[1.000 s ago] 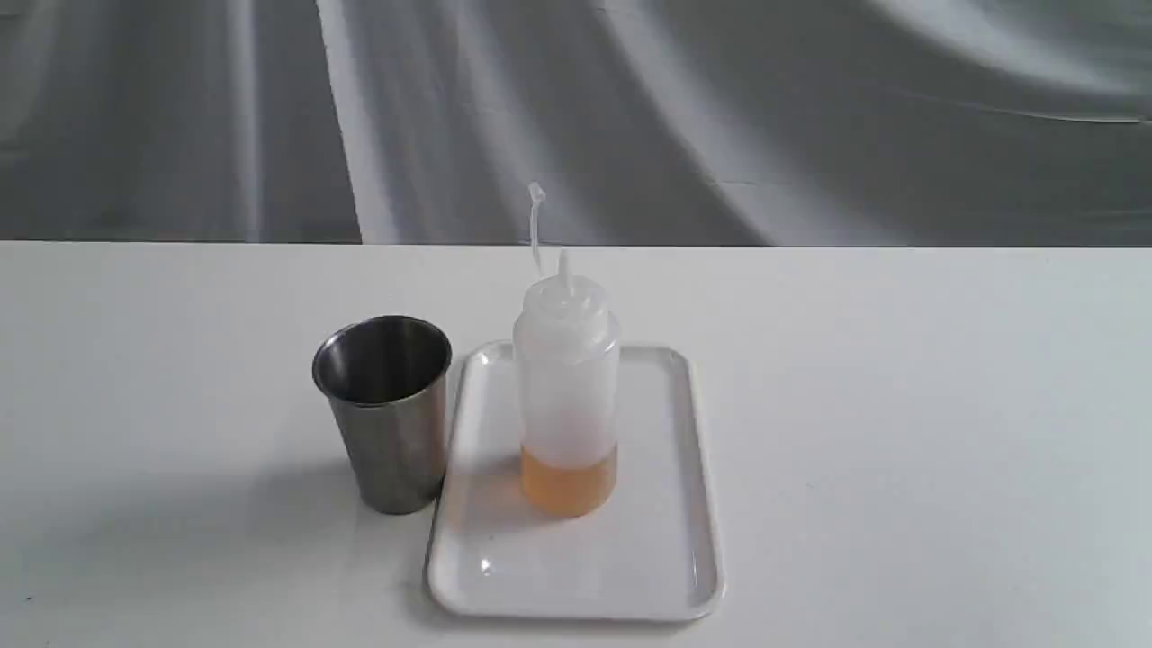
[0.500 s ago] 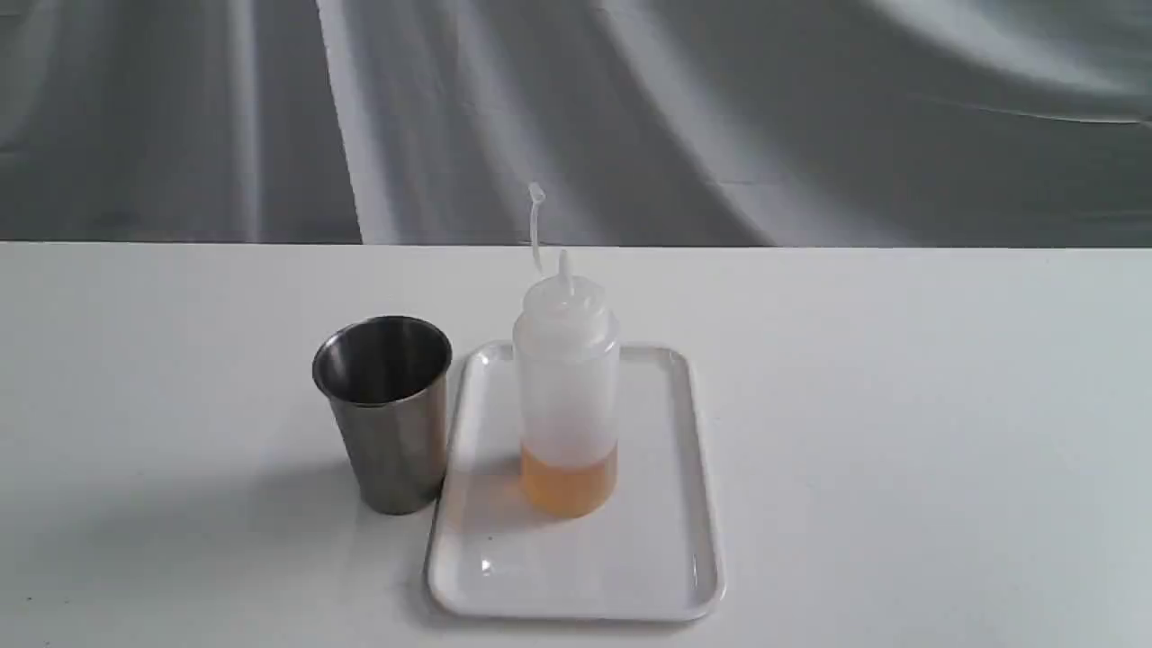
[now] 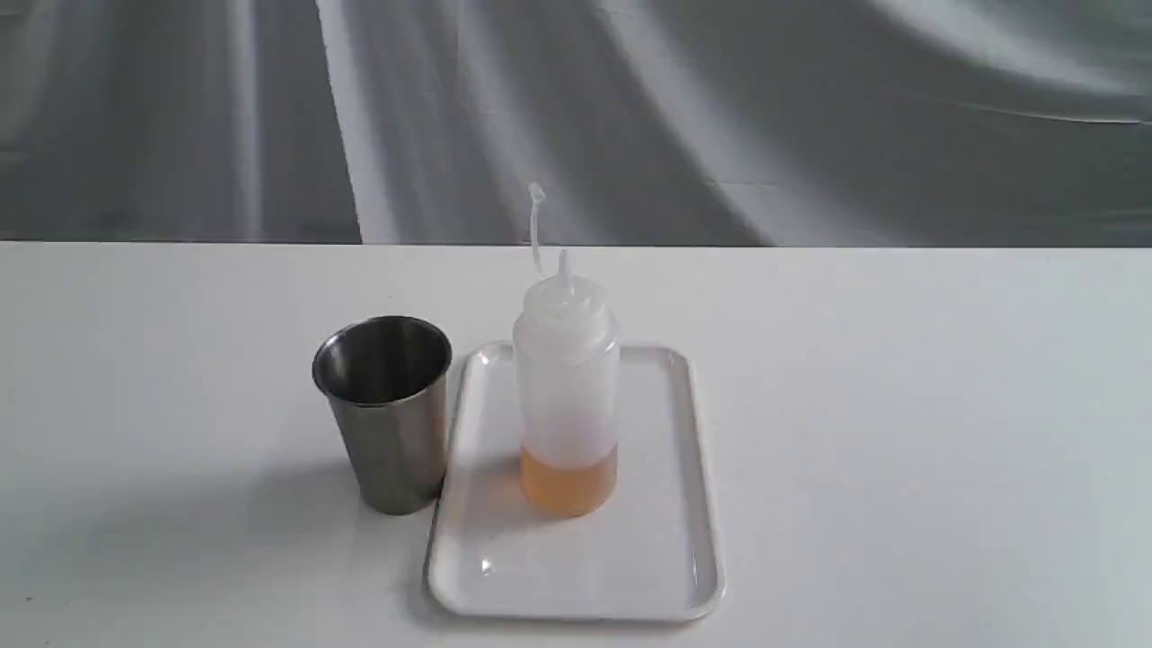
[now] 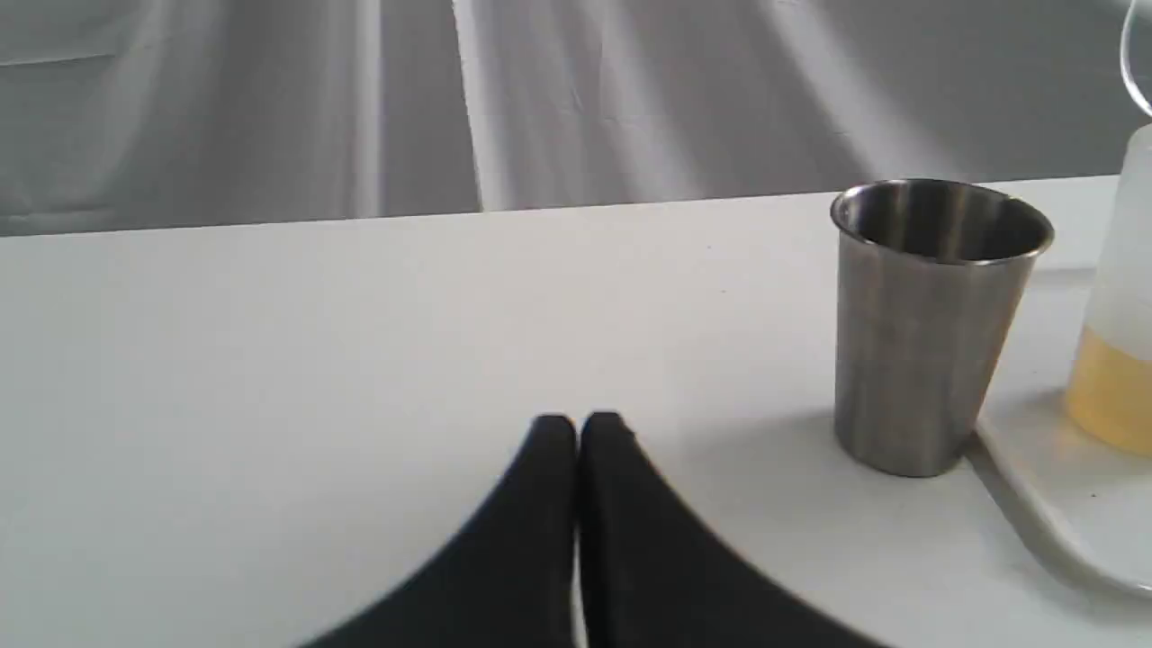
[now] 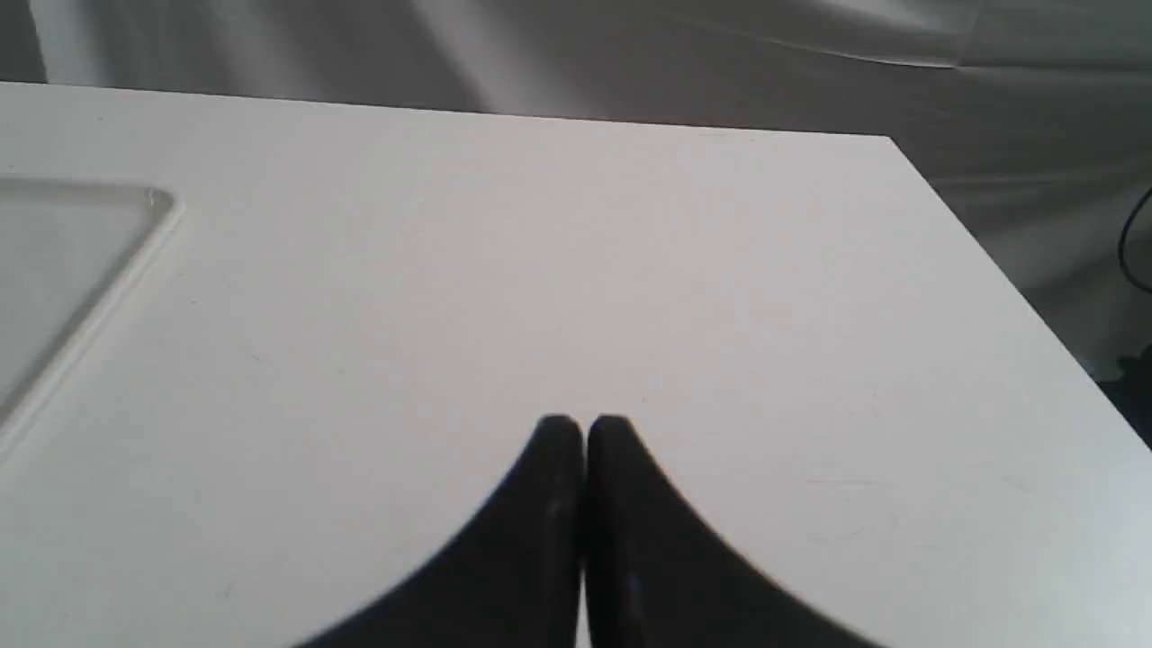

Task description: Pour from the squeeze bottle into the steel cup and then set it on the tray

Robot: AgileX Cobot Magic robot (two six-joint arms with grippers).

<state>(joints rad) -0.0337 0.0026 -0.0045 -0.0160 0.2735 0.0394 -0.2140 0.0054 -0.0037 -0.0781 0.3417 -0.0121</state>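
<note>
Standing upright on the tray [image 3: 666,540], the squeeze bottle [image 3: 567,396] was just right of the steel cup [image 3: 387,423]. The left gripper [image 4: 577,423] and right gripper [image 5: 583,423] were pinched closed, empty, apart from it. A good grasp would probably open wide and take the bottle mid-body, gently.

Left wrist view: squeeze bottle [image 4: 1125,270] and tray [image 4: 1071,513] cut off by frame edge. Right wrist view: only a tray corner [image 5: 54,270] shows. Exterior, centre-left: steel cup [image 3: 387,414] inside too dark, contents unreadable.
</note>
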